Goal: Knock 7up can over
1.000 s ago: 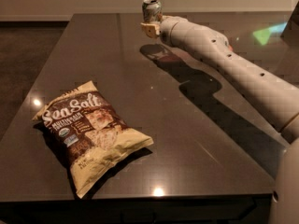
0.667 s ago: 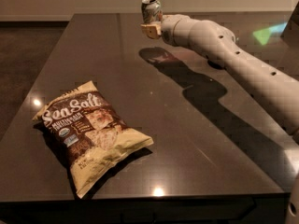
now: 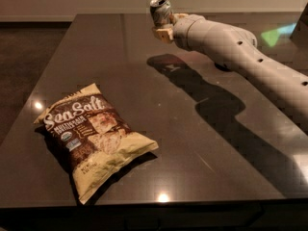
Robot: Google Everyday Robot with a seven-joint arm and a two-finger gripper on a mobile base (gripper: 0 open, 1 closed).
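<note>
The 7up can (image 3: 160, 9) shows as a small metal can with a silver top at the far side of the dark table (image 3: 120, 81). It leans a little to the left. My gripper (image 3: 164, 31) holds the can by its lower part and hides its base. The pale arm (image 3: 240, 57) reaches in from the right, low over the table, and casts a long shadow on it.
A bag of sea salt chips (image 3: 91, 136) lies flat on the near left part of the table. The table's front edge runs along the bottom of the view. A wall stands behind the far edge.
The arm has moved a little way across and slightly up, carrying the can with it. The can has shifted slightly and now leans, where it stood upright before.
</note>
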